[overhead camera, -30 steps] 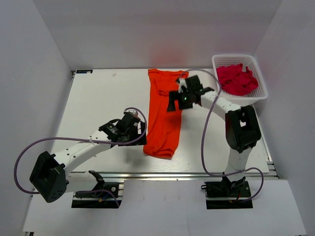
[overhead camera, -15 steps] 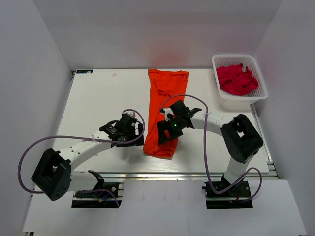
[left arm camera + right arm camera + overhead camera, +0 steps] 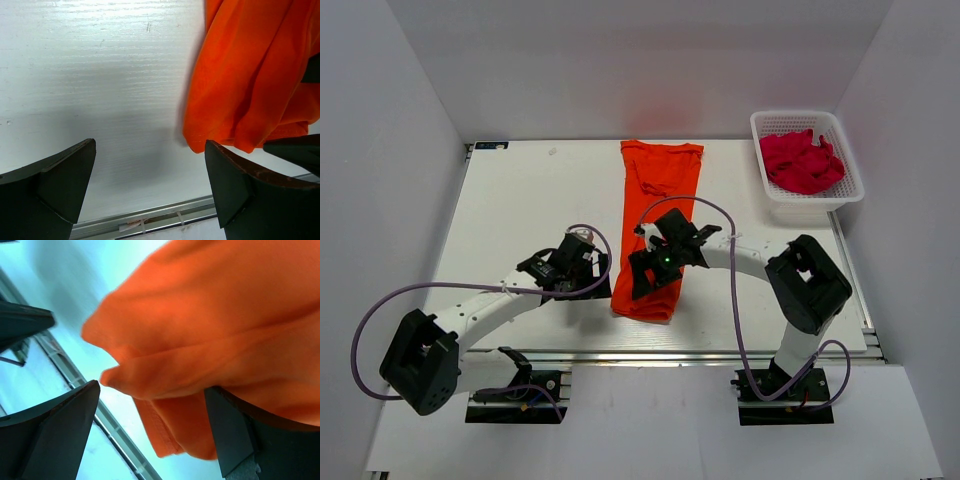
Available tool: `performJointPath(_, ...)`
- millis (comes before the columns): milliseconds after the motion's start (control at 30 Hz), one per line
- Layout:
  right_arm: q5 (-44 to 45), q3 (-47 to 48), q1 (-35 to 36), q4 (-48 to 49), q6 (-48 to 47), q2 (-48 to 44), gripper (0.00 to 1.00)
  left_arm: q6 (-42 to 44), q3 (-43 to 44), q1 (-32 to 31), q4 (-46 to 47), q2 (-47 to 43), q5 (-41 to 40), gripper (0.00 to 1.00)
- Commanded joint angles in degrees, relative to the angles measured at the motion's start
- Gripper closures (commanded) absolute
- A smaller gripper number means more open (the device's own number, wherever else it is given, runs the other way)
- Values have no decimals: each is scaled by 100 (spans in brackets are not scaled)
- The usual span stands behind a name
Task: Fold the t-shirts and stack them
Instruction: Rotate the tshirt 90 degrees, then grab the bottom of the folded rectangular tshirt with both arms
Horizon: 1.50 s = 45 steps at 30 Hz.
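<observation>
Change, right arm: a second ago the right gripper [image 3: 648,280] hung over the middle of the orange t-shirt [image 3: 665,180]; it has since swept along the cloth to the near end.
Change, left arm: it has moved only slightly, and the left gripper [image 3: 598,278] is still beside the shirt's near-left corner.
Change, shirt: it lies as it did a second ago.
Shirt, shape and axis: folded into one long, narrow strip on the table [image 3: 520,200]. Its long axis runs from the far edge toward the arms, with the near end leaning a little left.
Shirt against right fingers: in the right wrist view the near hem of the orange t-shirt [image 3: 225,315] fills the gap between the two fingers [image 3: 50,435] and lies below them, apart from them.
Shirt against left fingers: in the left wrist view the near corner of the orange t-shirt [image 3: 250,75] lies just ahead of the right-hand finger [image 3: 245,190]. No bare table shows between the two.
Right arm pose: elbow out to the right, forearm reaching left across the table, fingers spread wide with nothing in them.
Left arm pose: stretched low from its base toward the right, fingers spread wide with nothing in them.
Other shirts: the crimson-pink t-shirts [image 3: 802,162] are heaped in the basket [image 3: 800,117] at the far right, well apart from both grippers.
</observation>
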Motion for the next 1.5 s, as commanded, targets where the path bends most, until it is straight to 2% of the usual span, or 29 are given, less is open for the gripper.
performJointPath(0, -372, 231, 116, 383, 133, 39, 10, 75, -100, 26, 85, -225, 165, 0)
performJointPath(200, -373, 705, 239, 735, 291, 460, 10, 22, -276, 26, 138, -384, 332, 0)
performJointPath(433, 66, 671, 248, 516, 388, 277, 10, 22, -329, 26, 198, -437, 332, 0)
performJointPath(600, 618, -30, 204, 515, 686, -548, 10, 180, -329, 26, 603, -200, 613, 0)
performJointPath(633, 777, -137, 196, 454, 739, -985, 10, 232, -277, 26, 673, -139, 614, 0)
performJointPath(667, 1283, -338, 187, 410, 801, -1120, 10, 233, -224, 26, 822, 19, 666, 3)
performJointPath(767, 1961, -691, 108, 6, 1117, -1779, 10, 382, -84, -27, 1025, 292, 807, 11)
performJointPath(900, 2212, -1323, 37, -337, 1205, -2272, 10, 496, -21, -80, 1376, 802, 1114, 18)
performJointPath(967, 1976, -1499, 37, -338, 1311, -2351, 15, 496, -21, -80, 1560, 1065, 1255, 25)
performJointPath(1033, 1843, -1649, 37, -136, 1434, -2317, 32, 496, -21, -80, 1631, 1284, 1386, 29)
performJointPath(1067, 1607, -1693, 29, -66, 1443, -2255, 36, 496, 31, -80, 1632, 1338, 1439, 31)
performJointPath(1100, 1570, -1711, 37, 152, 1434, -2211, 36, 496, 31, -80, 1684, 1339, 1440, 37)
performJointPath(1300, 1298, -1589, 46, 558, 1434, -1614, 37, 435, -249, -80, 1808, 1295, 1624, 48)
performJointPath(1333, 1001, -1588, 46, 637, 1426, -1587, 39, 435, -311, -80, 1808, 1295, 1685, 48)
performJointPath(1400, 789, -1597, 72, 848, 1452, -1447, 44, 373, -381, -80, 1869, 1295, 1747, 56)
performJointPath(1467, 568, -1606, 72, 849, 1478, -1385, 53, 312, -382, -80, 1939, 1242, 1818, 60)
